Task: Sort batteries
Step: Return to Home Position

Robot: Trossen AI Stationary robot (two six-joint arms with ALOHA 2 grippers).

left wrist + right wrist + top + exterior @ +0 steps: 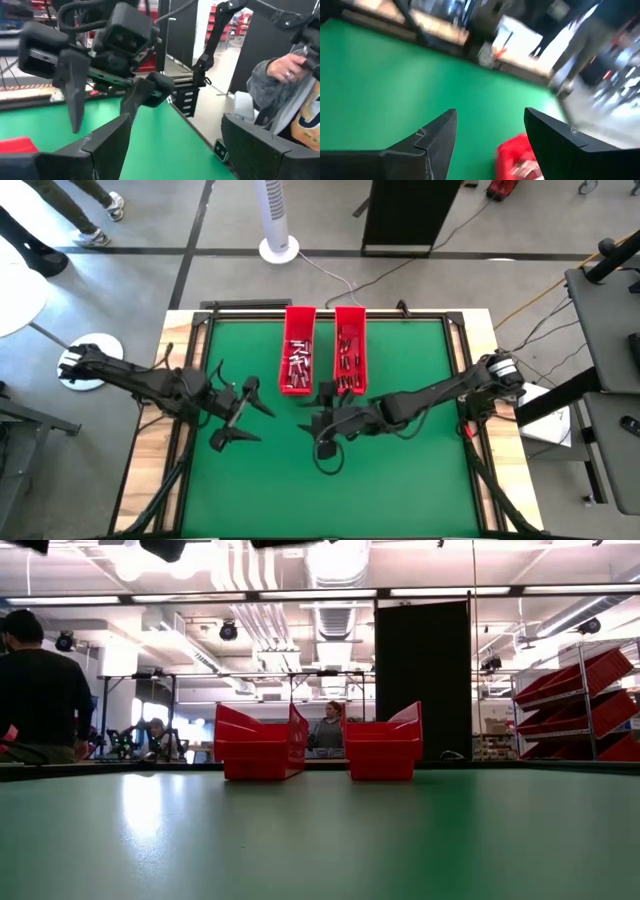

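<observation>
Batteries (297, 362) are lying in both red bins, L bin (300, 312) and R bin (350, 312), at 12 o'clock on the green mat (400, 480); no loose ones showing, but sorting's still going on. Left gripper (245, 420) is hovering wide and empty toward 9 o'clock, right gripper (323, 435) likewise wide w/ nothing, near centre at the bins' 6 o'clock.

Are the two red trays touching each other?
Apart. The low view shows a clear gap between the left tray and the right tray.
</observation>
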